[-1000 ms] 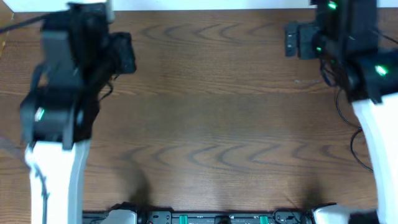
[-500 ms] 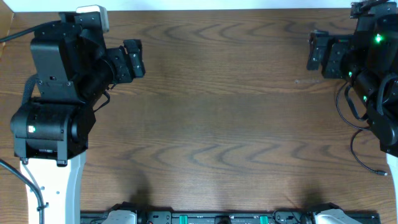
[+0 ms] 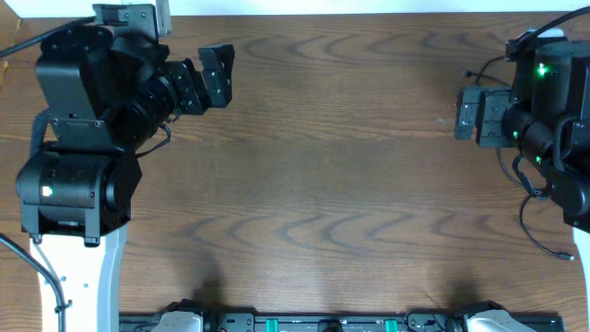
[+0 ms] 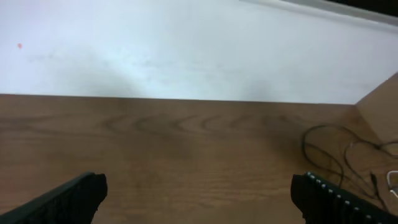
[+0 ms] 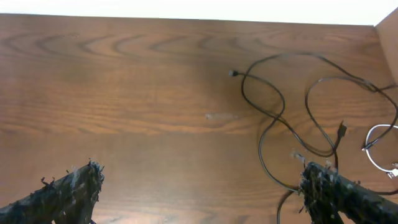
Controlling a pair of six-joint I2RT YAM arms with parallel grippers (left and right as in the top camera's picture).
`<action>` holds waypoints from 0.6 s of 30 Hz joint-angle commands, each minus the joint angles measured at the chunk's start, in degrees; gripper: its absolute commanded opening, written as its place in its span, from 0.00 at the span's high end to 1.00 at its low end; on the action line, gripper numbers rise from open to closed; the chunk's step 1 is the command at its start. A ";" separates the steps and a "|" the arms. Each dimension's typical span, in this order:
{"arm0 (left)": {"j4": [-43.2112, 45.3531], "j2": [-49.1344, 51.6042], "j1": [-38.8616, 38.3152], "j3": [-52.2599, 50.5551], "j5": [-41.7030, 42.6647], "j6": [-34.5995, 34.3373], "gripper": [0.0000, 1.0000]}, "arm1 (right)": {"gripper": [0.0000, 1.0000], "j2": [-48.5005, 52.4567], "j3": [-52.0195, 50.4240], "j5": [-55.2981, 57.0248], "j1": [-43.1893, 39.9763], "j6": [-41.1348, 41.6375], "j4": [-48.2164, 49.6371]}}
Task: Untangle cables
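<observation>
Thin black cables (image 5: 274,106) lie in loose overlapping loops on the wooden table, right of centre in the right wrist view, with small plug ends (image 5: 233,73) free. A white cable (image 5: 376,146) curls at the right edge. My right gripper (image 5: 202,193) is open, high over bare wood, and its right finger (image 5: 339,193) overlaps a black loop. In the left wrist view the cables (image 4: 329,155) lie far right, and my left gripper (image 4: 199,200) is open and holds nothing. From overhead, the left gripper (image 3: 207,81) and right gripper (image 3: 468,118) face each other, and a black cable (image 3: 524,217) trails under the right arm.
A white wall (image 4: 186,50) runs along the table's far edge. A brown side panel (image 4: 382,102) stands at the right corner. Equipment with green lights (image 3: 313,325) lines the front edge. The arm's own thick black cable (image 3: 509,166) hangs beside the right wrist.
My left gripper has gone from nearly shut to wide open and swung a little toward the table's middle. The right arm has moved toward the front, still open.
</observation>
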 commanded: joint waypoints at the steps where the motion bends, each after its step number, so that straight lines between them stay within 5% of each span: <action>1: 0.37 -0.42 -0.02 0.22 2.10 -0.59 0.00 | 0.01 0.04 0.33 0.68 0.07 1.01 -0.13; 10: 6.01 -0.39 -0.07 0.22 2.10 -33.55 0.00 | 0.01 0.04 0.33 0.68 0.07 1.01 -0.15; 18: 6.27 -0.35 -0.07 0.20 8.00 -33.11 0.01 | 0.01 0.04 0.33 0.68 0.07 0.98 -0.15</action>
